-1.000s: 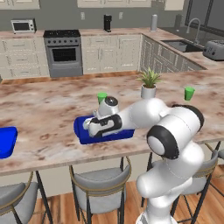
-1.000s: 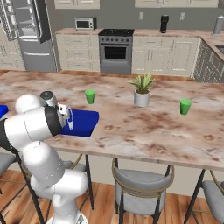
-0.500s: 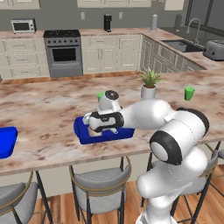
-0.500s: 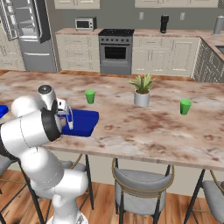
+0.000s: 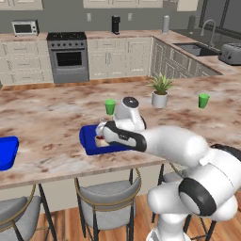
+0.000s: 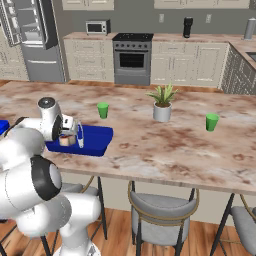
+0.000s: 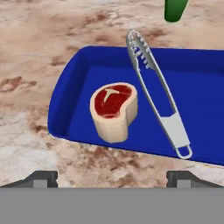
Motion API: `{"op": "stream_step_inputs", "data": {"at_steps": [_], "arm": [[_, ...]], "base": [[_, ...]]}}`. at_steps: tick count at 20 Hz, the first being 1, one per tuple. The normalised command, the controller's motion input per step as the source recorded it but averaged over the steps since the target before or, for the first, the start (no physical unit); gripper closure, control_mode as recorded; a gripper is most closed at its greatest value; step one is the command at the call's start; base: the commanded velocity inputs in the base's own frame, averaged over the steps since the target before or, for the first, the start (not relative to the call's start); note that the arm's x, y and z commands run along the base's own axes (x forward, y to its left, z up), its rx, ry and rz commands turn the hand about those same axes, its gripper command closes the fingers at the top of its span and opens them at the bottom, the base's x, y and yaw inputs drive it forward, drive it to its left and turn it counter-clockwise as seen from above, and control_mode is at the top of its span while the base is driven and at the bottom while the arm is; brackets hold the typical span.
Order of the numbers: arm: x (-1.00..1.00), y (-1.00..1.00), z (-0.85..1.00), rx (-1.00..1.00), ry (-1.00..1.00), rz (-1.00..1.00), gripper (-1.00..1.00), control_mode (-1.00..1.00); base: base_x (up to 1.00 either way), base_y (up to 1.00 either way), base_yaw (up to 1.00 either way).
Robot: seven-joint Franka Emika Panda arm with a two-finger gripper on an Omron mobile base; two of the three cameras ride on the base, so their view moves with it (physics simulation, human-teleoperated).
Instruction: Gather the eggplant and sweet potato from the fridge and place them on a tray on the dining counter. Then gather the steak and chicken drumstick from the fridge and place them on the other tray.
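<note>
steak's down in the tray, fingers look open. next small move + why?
Probably lift the gripper straight up and clear. The steak sits alone on the blue tray beside the silver tongs, the fingers stand wide with nothing between them, and the chicken drumstick is not yet on this tray.

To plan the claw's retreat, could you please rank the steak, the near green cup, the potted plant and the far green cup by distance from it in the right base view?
1. Red-topped steak, at the claw, on the blue tray.
2. Near green cup, behind the tray.
3. Potted plant, mid-counter.
4. Far green cup, rightmost.
</note>
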Motion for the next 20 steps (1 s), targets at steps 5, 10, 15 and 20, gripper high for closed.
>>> {"op": "stream_step_inputs", "data": {"at_steps": [5, 10, 15, 20], "arm": [[-0.43, -0.22, 0.48, 0.01, 0.0, -0.04, -1.0, -1.0], [-0.27, -0.21, 0.4, 0.0, 0.0, -0.01, -1.0, -1.0], [-0.22, -0.06, 0.29, 0.0, 0.0, 0.0, -1.0, -1.0], [-0.34, -0.11, 0.23, 0.0, 0.0, 0.0, -1.0, -1.0]], "base": [[0.0, 0.0, 0.0], [0.0, 0.0, 0.0], [0.0, 0.0, 0.0], [0.0, 0.0, 0.0]]}}
